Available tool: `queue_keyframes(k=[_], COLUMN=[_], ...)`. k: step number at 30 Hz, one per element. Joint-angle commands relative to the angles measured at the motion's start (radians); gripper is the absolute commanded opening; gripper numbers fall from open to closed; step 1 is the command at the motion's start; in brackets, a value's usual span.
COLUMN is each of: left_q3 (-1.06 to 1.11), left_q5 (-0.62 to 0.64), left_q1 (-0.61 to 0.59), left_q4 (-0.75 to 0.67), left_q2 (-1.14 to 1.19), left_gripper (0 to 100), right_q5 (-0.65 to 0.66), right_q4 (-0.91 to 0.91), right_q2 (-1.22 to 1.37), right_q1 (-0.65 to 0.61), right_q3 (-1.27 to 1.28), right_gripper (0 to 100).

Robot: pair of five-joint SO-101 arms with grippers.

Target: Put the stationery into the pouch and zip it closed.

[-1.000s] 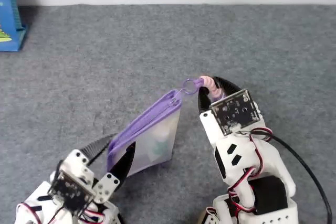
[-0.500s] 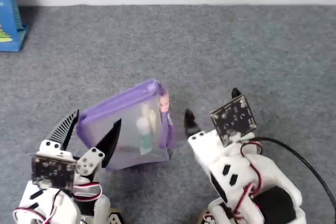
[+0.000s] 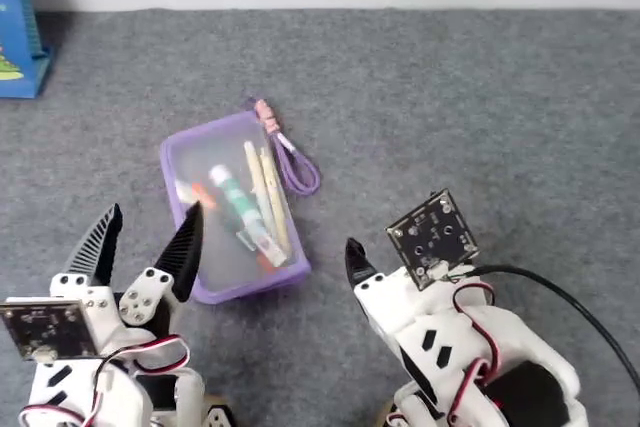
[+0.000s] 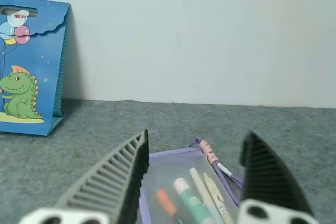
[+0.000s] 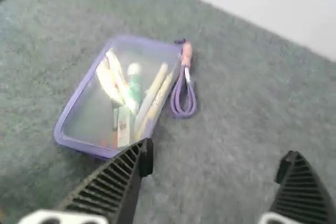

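The clear pouch with purple edging (image 3: pixel 222 234) lies flat on the grey carpet, its zipper edge looking closed. Inside it are a green-and-white glue stick (image 3: pixel 230 201), pale pencils (image 3: pixel 266 197) and an orange piece. Its purple strap (image 3: pixel 298 169) with a pink bead curls beside the far corner. My left gripper (image 3: pixel 148 220) stands open just short of the pouch's near left corner, holding nothing. My right gripper (image 3: pixel 392 222) is open and empty to the right of the pouch. The left wrist view shows the pouch (image 4: pixel 178 174) past the left gripper (image 4: pixel 197 136). The right wrist view shows the pouch (image 5: pixel 89 111), the strap (image 5: pixel 183 95) and the right gripper (image 5: pixel 218 151).
A blue gift bag with a dinosaur (image 3: pixel 18 32) (image 4: pixel 29 66) stands at the far left against the white wall. Bare grey carpet (image 3: pixel 480 107) stretches behind and to the right of the pouch.
The pouch was held up between both grippers, the right one on its strap. Both have let go and drawn back, and the pouch now lies flat on the carpet.
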Motion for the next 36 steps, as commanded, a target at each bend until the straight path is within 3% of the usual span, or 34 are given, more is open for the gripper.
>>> queue_keyframes(k=[1,5,9,14,22,36], left_q3=[-0.002,-0.001,0.001,0.071,0.417,0.737], left_q5=[0.015,-0.104,-0.110,-0.112,-0.112,-0.114], left_q1=[-0.005,0.000,0.002,0.003,0.051,0.048], left_q4=[0.014,0.037,0.106,0.124,-0.029,-0.186], left_q2=[-0.011,-0.011,-0.011,-0.011,-0.011,-0.008], left_gripper=[12,1,1,2,2,2], right_q5=[-0.049,-0.071,-0.137,-0.222,-0.221,-0.221], right_q4=[0.033,0.059,0.122,0.120,-0.031,-0.338], right_q2=[-0.004,-0.004,-0.004,-0.004,-0.004,-0.004], right_q1=[-0.007,-0.007,0.035,0.228,0.427,0.437], right_q3=[-0.048,-0.048,-0.046,0.011,0.304,0.738], right_gripper=[17.8,0.1,2.6,0.9,0.9,0.9])
